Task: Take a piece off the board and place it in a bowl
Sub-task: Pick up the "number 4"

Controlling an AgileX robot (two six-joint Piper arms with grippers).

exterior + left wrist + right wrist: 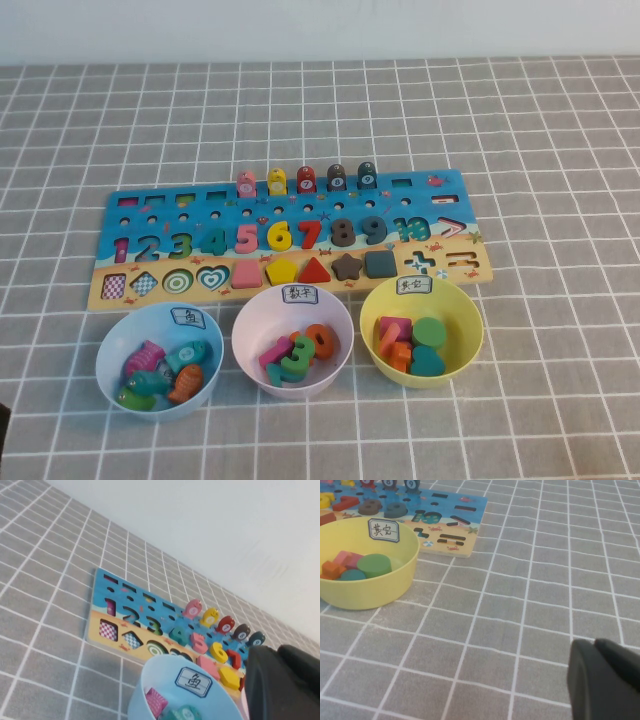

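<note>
Gridded grey surface (560, 150) held the board (140, 200), the 4 (214, 241) upright left of centre, just beyond the pink bowl (248, 325), nearer the left gripper (280, 680) than the right gripper (605, 680); both jaws shut.

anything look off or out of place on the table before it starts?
Nothing stands out. The board lies flat with the piece seated; the bowl and its neighbours stand upright. Left pincer and right pincer hang back from the board.

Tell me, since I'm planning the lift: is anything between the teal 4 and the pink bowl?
Nothing visible. The teal 4 sits on the board; the pink bowl is just in front. Left gripper and right gripper hang back, off the board.
</note>
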